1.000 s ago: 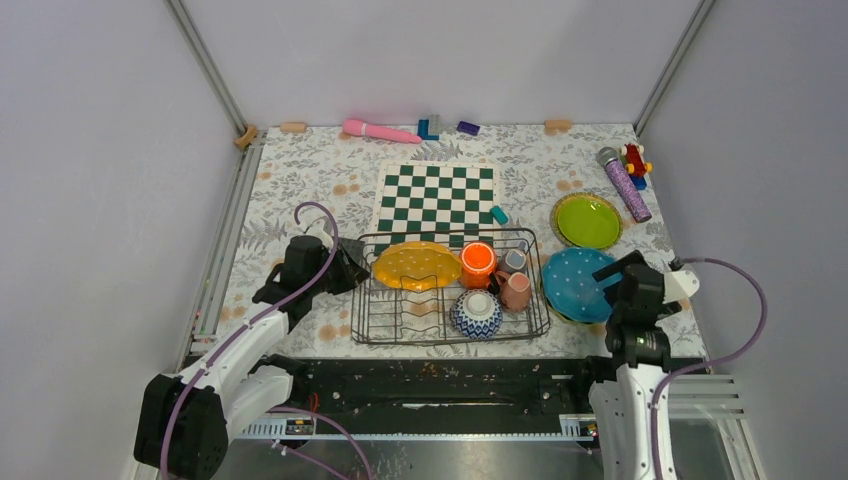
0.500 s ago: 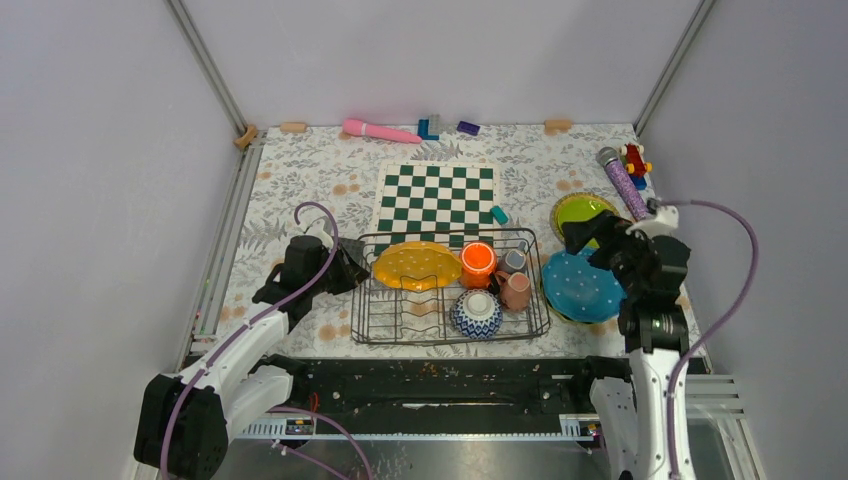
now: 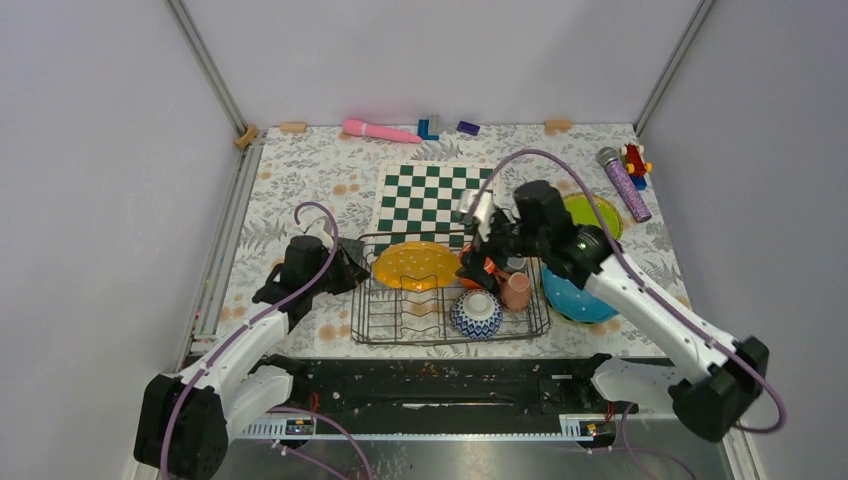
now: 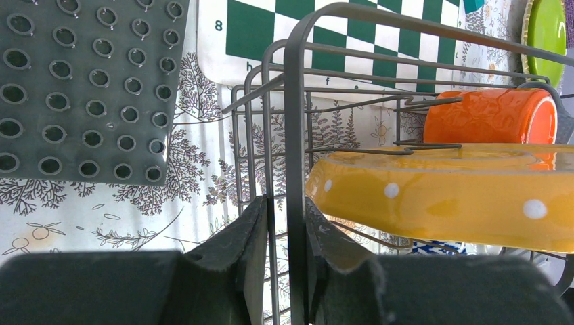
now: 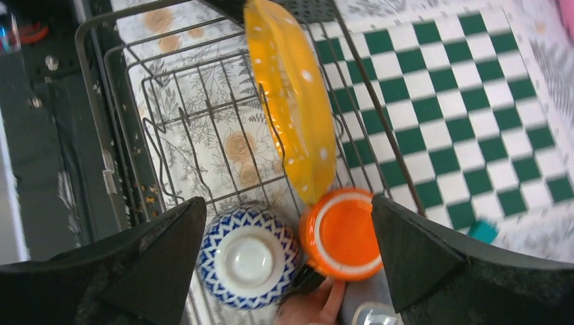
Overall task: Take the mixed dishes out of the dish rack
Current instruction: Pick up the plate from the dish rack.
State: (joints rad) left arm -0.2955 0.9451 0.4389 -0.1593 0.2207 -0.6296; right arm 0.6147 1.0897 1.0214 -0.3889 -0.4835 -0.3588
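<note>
The dish rack (image 3: 400, 318) holds a yellow-orange plate (image 3: 415, 265) on edge, an orange cup (image 3: 480, 268), a small grey cup (image 3: 514, 262), a pink mug (image 3: 516, 290) and an upturned blue-and-white bowl (image 3: 477, 312). A teal plate (image 3: 567, 293) and a lime green plate (image 3: 597, 213) lie on the table to its right. My left gripper (image 3: 352, 270) is shut on the rack's left rim wire (image 4: 293, 135). My right gripper (image 3: 480, 252) hovers open above the rack. The bowl (image 5: 249, 257) and orange cup (image 5: 344, 233) sit below, between its fingers (image 5: 162, 257).
A green-and-white chessboard (image 3: 437, 200) lies behind the rack, with a teal block (image 3: 499, 214) at its corner. A dark grey mat (image 4: 81, 88) lies left of the rack. A pink wand (image 3: 380, 131), blocks (image 3: 430, 127), a glitter microphone (image 3: 625, 185) and a toy (image 3: 634, 158) lie along the back.
My right arm has swung left from beside the teal plate to over the rack, its gripper empty. The left arm and the dishes in the rack have not moved.
</note>
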